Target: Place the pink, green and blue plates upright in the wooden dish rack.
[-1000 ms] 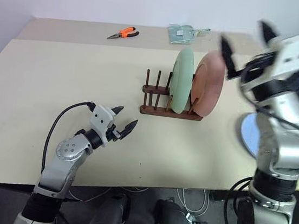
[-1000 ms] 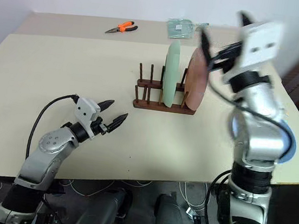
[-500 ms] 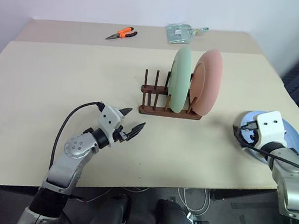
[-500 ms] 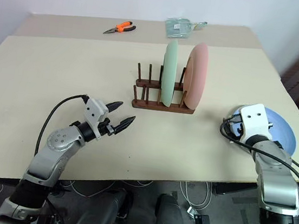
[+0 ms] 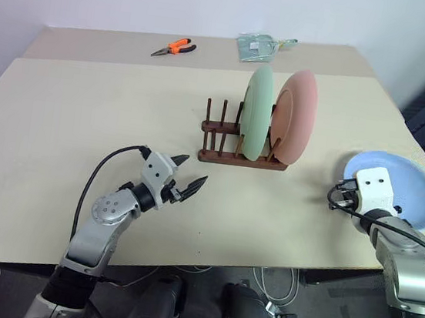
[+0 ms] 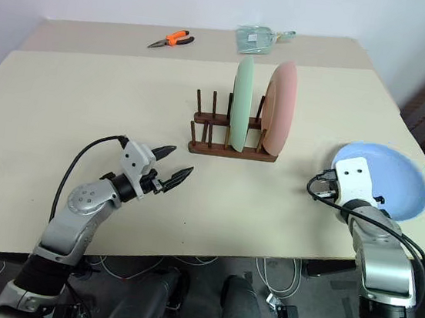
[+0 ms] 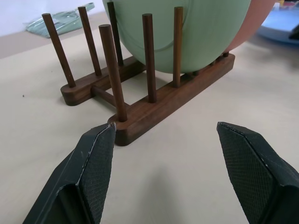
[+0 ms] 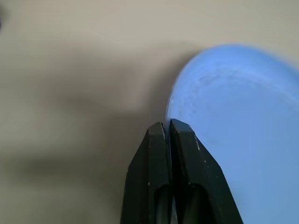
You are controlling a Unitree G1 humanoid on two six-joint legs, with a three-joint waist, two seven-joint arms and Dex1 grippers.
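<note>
We see the blue plate [image 5: 405,185] lying flat on the table [image 5: 61,125], its left rim pinched by our closed right gripper [image 8: 167,127]. The left gripper [image 5: 187,178] hangs open near the wooden dish rack [image 5: 230,142], where the green plate [image 5: 253,121] and pink plate [image 5: 297,115] stand upright.

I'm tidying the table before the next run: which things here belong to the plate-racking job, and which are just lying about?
Belongs to the job:
- green plate, upright in the rack
- pink plate, upright in the rack
- blue plate, flat on the table, not yet racked
- wooden dish rack

Lying about:
- orange-handled pliers
- clear packet at the far edge
</note>
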